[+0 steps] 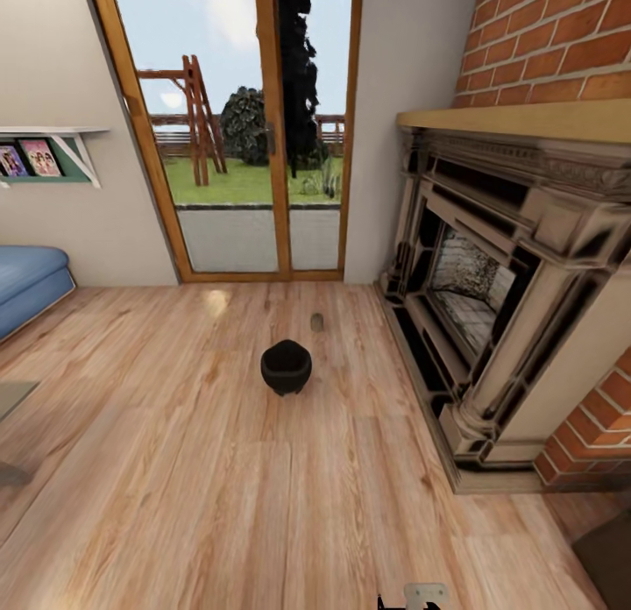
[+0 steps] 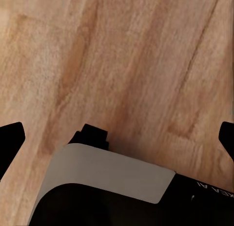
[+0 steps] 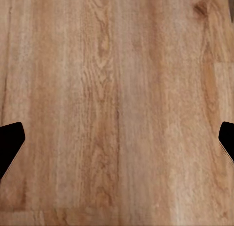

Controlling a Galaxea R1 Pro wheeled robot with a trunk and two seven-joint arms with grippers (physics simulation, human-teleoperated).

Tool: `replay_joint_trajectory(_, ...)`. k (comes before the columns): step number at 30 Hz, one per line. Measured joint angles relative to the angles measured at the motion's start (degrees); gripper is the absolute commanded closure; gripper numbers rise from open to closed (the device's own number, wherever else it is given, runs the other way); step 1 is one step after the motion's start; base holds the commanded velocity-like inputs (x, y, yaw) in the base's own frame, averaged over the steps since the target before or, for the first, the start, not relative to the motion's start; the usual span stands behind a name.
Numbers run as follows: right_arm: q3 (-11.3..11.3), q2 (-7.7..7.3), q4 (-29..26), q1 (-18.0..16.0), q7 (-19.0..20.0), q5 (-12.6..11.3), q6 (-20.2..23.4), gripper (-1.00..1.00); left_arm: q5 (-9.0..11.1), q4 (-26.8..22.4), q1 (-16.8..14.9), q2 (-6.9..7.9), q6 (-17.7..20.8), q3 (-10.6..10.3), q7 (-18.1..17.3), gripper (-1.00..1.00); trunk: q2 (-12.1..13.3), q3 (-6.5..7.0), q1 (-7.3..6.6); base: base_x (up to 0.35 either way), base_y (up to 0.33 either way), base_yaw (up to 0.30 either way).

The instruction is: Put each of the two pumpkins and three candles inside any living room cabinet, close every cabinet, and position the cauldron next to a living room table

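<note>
The left hand (image 2: 117,138) hangs over bare wooden floor (image 2: 122,55), its two dark fingertips (image 2: 9,141) spread wide apart at the edges of the left wrist view with nothing between them; part of the robot's own grey and black body (image 2: 102,187) lies beneath it. The right hand (image 3: 117,138) is likewise spread wide and empty, its fingertips (image 3: 9,143) framing plain floorboards.

Out ahead in the head view, the cauldron (image 1: 286,366) stands upright on the floor, well apart from both hands, in the open middle of the room. Just beyond it, slightly toward the robot's right, one small tan candle (image 1: 316,322) sits on the boards, near the cauldron but not touching it. To the right stands an ornate fireplace (image 1: 491,303) under a brick chimney. Straight ahead is a glass door (image 1: 254,128) with a wooden frame. At the left edge are a blue sofa (image 1: 31,281) and a wall shelf (image 1: 53,150) holding pictures.
</note>
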Motion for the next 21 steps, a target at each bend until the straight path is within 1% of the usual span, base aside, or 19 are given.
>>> replay_joint_trajectory(4, 0.0, 0.00, 0.0, 0.0, 0.0, 0.0, 0.0, -1.00, 0.0, 0.0, 0.0, 0.00, 0.0, 0.0, 0.0, -1.00, 0.0, 0.00, 0.00, 0.343, 0.000, 0.033)
replay_joint_trajectory(8, 0.0, 0.01, 0.0, 0.0, 0.0, 0.0, 0.0, -1.00, 0.0, 0.0, 0.0, 0.00, 0.0, 0.0, 0.0, -1.00, 0.0, 0.00, 0.00, 0.343, 0.000, 0.198)
replay_joint_trajectory(10, 0.0, 0.00, 0.0, 0.0, 0.0, 0.0, 0.0, -1.00, 0.0, 0.0, 0.0, 0.00, 0.0, 0.0, 0.0, -1.00, 0.0, 0.00, 0.00, 0.342, 0.000, 0.100)
replay_joint_trajectory(21, 0.0, 0.00, 0.0, 0.0, 0.0, 0.0, 0.0, -1.00, 0.0, 0.0, 0.0, 0.00, 0.0, 0.0, 0.0, -1.00, 0.0, 0.00, 0.00, 0.343, 0.000, 0.012)
